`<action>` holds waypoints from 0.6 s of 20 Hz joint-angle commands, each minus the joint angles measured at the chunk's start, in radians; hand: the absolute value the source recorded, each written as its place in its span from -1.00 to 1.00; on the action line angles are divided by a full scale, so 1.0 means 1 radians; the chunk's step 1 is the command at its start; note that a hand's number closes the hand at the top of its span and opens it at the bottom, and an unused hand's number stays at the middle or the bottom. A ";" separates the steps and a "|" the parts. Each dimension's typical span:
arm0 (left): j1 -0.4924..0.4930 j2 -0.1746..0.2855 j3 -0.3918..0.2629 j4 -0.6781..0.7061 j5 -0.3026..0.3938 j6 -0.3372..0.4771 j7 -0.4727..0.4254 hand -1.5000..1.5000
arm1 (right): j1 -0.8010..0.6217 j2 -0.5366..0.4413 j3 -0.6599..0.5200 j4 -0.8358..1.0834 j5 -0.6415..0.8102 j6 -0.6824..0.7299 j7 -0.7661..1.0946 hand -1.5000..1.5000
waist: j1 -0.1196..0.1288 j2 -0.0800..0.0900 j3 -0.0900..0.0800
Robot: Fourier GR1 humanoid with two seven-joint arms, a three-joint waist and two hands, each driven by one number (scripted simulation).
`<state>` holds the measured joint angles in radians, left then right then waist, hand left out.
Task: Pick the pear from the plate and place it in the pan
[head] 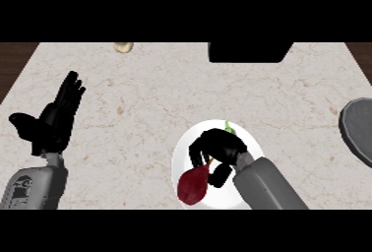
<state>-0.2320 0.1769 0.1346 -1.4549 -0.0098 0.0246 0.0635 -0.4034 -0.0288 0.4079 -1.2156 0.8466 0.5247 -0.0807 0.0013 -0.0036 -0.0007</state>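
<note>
Black fingers (195,154) of the right hand (219,145) curl round the stem end of the dark red pear (192,188), lying near-left on the white plate (248,137). Grey pan (357,129) sits at the right edge, well apart. Left hand (56,120) rests open, left.

Veined marble counter (181,93), smooth white plate (247,138), matt grey pan (357,128).

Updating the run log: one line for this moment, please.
stage: grasp | right robot hand: curled on pear, over plate | left robot hand: open, resting | pan: right edge
</note>
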 commanded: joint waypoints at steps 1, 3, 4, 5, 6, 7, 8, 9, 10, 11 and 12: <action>0.032 -0.011 -0.015 -0.055 -0.009 0.004 0.030 0.00 | 0.056 0.004 -0.017 -0.041 0.025 -0.020 -0.010 1.00 | 0.000 0.003 0.001; -0.054 0.010 0.018 -0.012 0.000 0.026 0.079 0.00 | 0.088 -0.005 -0.069 -0.102 0.023 -0.070 0.110 1.00 | -0.017 0.000 0.001; 0.048 -0.006 0.006 -0.018 0.006 -0.001 -0.002 0.00 | 0.052 0.028 -0.107 -0.076 0.047 -0.090 0.233 1.00 | -0.010 -0.001 0.000; 0.015 0.013 0.015 -0.035 -0.006 0.015 0.027 0.00 | 0.115 0.011 -0.113 -0.085 0.091 -0.150 0.289 1.00 | -0.028 -0.006 0.000; 0.023 -0.015 -0.003 -0.032 -0.015 0.032 0.035 0.00 | 0.127 -0.009 -0.145 -0.111 0.110 -0.163 0.353 1.00 | -0.047 -0.010 -0.001; 0.025 -0.007 0.020 -0.026 0.000 0.034 0.043 0.00 | 0.144 0.014 -0.150 -0.116 0.156 -0.213 0.443 1.00 | -0.052 -0.013 -0.002; 0.034 0.004 0.025 -0.021 -0.003 0.025 0.018 0.00 | 0.160 0.004 -0.189 -0.123 0.176 -0.246 0.506 1.00 | -0.063 -0.013 -0.003; 0.020 0.020 0.034 -0.023 -0.002 0.022 0.030 0.00 | 0.140 -0.011 -0.190 -0.191 0.214 -0.266 0.549 1.00 | -0.063 -0.017 -0.003; 0.042 -0.011 0.020 -0.025 -0.002 0.033 0.015 0.00 | 0.146 -0.010 -0.190 -0.243 0.245 -0.308 0.581 1.00 | -0.059 -0.017 -0.003; 0.061 -0.007 0.005 -0.049 -0.004 0.018 0.030 0.00 | 0.143 -0.033 -0.189 -0.311 0.281 -0.336 0.598 1.00 | -0.057 -0.024 -0.002; 0.055 -0.010 0.009 -0.035 -0.012 0.030 0.016 0.00 | 0.184 0.003 -0.139 -0.378 0.321 -0.382 0.624 1.00 | -0.062 -0.022 -0.002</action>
<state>-0.1945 0.1733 0.1476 -1.4855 -0.0151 0.0484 0.0873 -0.2668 -0.0333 0.2557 -1.4372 1.0556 0.2606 0.4040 -0.0494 -0.0191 -0.0024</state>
